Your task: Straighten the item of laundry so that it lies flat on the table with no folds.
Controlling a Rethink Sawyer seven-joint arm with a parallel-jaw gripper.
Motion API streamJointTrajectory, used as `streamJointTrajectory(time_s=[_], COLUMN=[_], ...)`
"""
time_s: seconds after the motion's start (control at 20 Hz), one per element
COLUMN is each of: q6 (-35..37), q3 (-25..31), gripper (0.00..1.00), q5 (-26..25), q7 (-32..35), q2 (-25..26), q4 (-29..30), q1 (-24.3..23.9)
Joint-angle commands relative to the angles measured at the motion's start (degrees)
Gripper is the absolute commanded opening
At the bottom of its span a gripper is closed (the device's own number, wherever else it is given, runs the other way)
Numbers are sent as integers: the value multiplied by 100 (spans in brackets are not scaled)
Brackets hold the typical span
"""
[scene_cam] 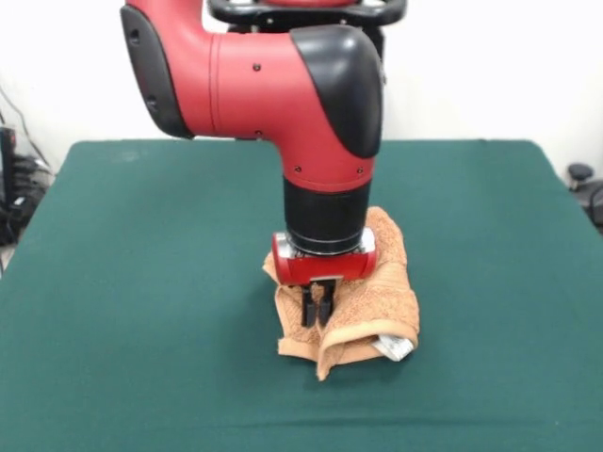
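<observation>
One crumpled towel [377,301], tool [317,306] pinching it

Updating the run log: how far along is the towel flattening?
Nothing looks done yet: the towel lies crumpled on the green table, folded over itself, its white label tucked under a fold at the near edge. In hand: the gripper is down at the towel's middle, fingers close together, apparently pinching cloth. Left: pull the folds out and lay it flat.
</observation>
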Motion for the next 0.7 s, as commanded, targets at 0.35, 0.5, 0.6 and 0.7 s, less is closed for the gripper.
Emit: streamJointTrajectory(time_s=[0.35,0.5,0.6,0.7], q6=[38,286,474,598], q3=[1184,1276,1357,1416], gripper=[0,0,0,0], q5=[-644,-593,-535,-481], q7=[-1078,-1015,-963,-866], q2=[716,450,251,3], q4=[134,320,435,635], q1=[-490,-558,-586,-623])
